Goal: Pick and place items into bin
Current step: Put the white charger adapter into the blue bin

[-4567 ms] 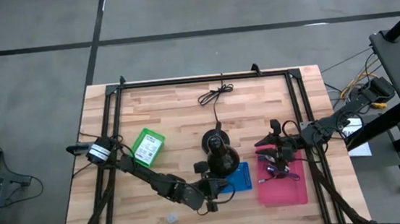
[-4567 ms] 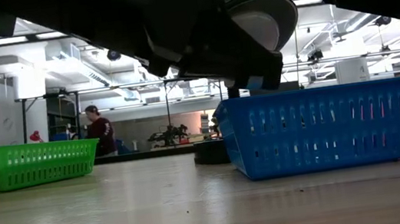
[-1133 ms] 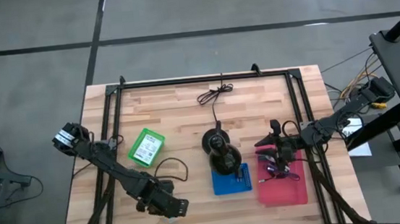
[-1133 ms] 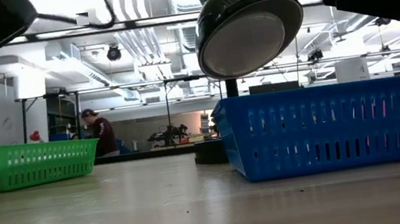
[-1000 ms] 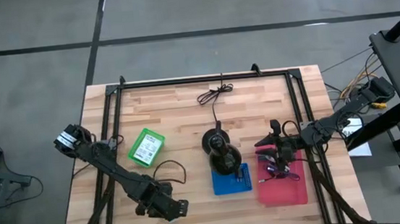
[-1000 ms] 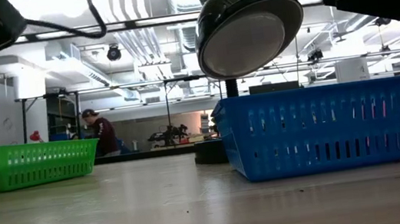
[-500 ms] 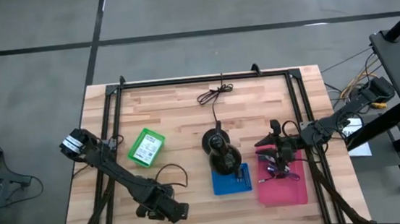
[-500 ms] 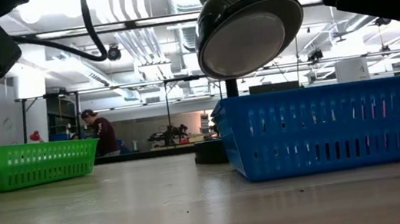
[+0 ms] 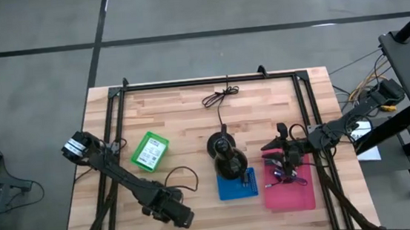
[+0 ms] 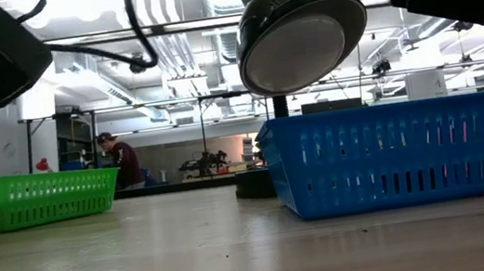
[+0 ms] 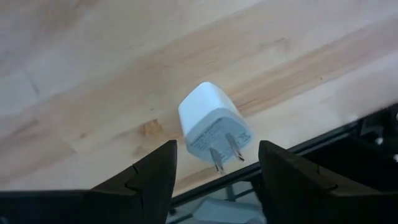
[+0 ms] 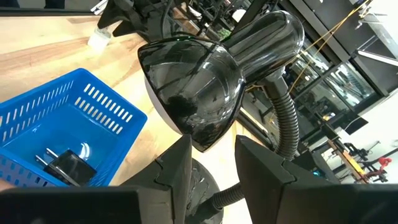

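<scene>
A: Left claw point(image 11: 211, 177) sits low over the near-left part of the worktop point(image 9: 189, 109). Its fingers are about half open with nothing in them, and a white plug adapter point(image 11: 213, 132) lies flat on the wood between them. Looks lined up for a grab.

B: Adapter's at the worktop's front edge, so a push could knock it off. Green bin point(image 9: 151, 150) sits further back on the left. Anything in it?

A: Can't tell. From above I see only a white patch; from table height just its slatted wall point(image 10: 37, 199).

B: Middle?

A: Black lamp point(image 9: 226, 158) stands right behind the blue bin point(image 9: 239, 186) and its head overhangs it, covering part of the bin from above. The right wrist view shows a black plug point(image 12: 67, 165) inside.

B: Right side?

A: Right claw point(image 9: 282, 155) hangs over the pink bin point(image 9: 289, 194), fingers part-spread. Some purple thing point(image 9: 288, 176) sits under it. The arm isn't holding it; can't tell what it is. At table height, that arm is cut off at the frame's top corner.
</scene>
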You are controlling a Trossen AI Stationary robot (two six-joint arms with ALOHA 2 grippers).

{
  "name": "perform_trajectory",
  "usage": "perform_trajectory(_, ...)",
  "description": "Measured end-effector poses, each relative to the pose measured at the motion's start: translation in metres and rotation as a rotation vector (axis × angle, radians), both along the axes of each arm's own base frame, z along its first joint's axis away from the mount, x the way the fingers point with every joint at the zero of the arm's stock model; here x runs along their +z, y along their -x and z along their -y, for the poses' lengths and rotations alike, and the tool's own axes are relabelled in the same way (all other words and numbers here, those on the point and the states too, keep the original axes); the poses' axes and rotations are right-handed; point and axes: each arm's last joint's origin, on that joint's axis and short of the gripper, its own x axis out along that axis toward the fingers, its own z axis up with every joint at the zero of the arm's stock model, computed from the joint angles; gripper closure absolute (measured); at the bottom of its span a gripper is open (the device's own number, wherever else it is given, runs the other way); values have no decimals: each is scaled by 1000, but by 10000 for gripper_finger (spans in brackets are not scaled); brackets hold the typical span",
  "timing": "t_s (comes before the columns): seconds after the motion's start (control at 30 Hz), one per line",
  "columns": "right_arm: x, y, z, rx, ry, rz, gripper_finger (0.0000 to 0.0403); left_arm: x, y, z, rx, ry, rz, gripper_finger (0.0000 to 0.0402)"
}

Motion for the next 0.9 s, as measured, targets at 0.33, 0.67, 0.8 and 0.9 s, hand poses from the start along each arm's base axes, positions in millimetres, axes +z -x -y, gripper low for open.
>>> perform_trajectory(0.33, 0, 0, 0, 0, 0, 0, 291, 0, -1, -2, -204, -49, 108, 191)
perform_trajectory(0.67, 0, 0, 0, 0, 0, 0, 291, -2, -2, -2, -318, -111, 175, 191)
perform_trajectory(0.8, 0, 0, 0, 0, 0, -1, 291, -2, -1, -3, -317, -125, 171, 191)
perform_trajectory(0.9, 0, 0, 0, 0, 0, -1, 291, -2, -2, -3, -330, -125, 180, 191)
